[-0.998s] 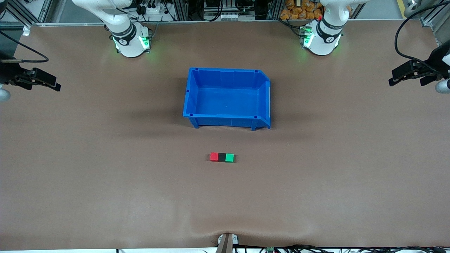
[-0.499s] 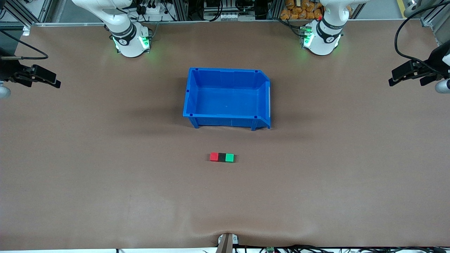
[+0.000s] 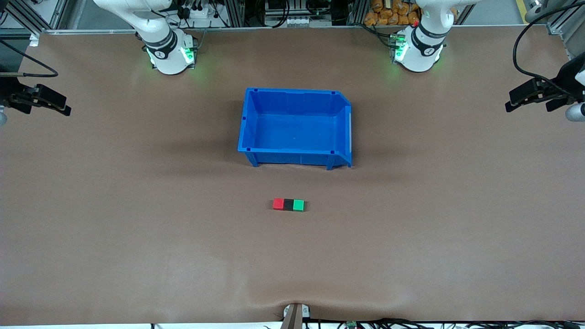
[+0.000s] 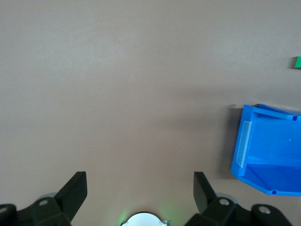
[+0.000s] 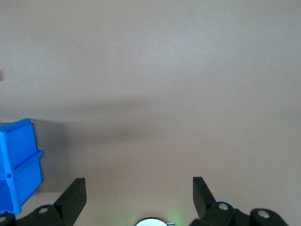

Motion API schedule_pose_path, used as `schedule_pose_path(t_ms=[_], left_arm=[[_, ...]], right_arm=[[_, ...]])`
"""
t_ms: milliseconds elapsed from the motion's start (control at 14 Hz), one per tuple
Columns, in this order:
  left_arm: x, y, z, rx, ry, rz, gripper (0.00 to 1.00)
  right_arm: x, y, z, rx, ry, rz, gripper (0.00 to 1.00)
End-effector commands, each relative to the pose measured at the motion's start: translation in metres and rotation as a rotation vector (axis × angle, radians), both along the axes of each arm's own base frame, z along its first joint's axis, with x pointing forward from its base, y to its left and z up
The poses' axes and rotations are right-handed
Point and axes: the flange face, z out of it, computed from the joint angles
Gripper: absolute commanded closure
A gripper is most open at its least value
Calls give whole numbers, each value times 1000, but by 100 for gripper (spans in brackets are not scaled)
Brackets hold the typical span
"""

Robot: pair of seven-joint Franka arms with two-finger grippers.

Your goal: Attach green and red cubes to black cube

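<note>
Front view: red cube [image 3: 278,204], black cube [image 3: 288,204] and green cube [image 3: 298,205] sit touching in one row on the brown bench [image 3: 137,228], black in the middle, nearer the camera than the blue bin [image 3: 249,119]. Left claw [image 3: 525,98] hangs released over the left arm's end of the bench, right claw [image 3: 48,103] released over the right arm's end; both well apart from the cubes. Both claws partly cut off at the frame edges.

You have three small cubes on the table: one red cube [image 3: 278,204], one black cube [image 3: 288,204] and one green cube [image 3: 298,205]. You have one blue bin [image 3: 250,119]. Two grippers are in view: the left gripper [image 3: 515,98] and the right gripper [image 3: 60,104].
</note>
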Motion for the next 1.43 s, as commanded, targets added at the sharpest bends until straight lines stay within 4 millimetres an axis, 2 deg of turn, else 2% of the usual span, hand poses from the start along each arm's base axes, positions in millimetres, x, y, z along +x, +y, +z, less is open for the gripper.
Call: schedule_pose_path(t_ms=[0, 499, 713, 927, 1355], left_arm=[[-1, -2, 2, -16, -7, -8, 0], [-2, -2, 3, -16, -4, -8, 0], [-2, -2, 0, -15, 2, -8, 0], [-1, -2, 1, -16, -2, -6, 0], [-1, -2, 2, -16, -4, 3, 0]], right_arm=[[-6, 2, 6, -25, -14, 18, 0], [-10, 0, 5, 0, 12, -6, 0], [-6, 5, 18, 23, -28, 5, 0], [-7, 10, 20, 21, -27, 25, 0], [-7, 8, 25, 8, -36, 23, 0]])
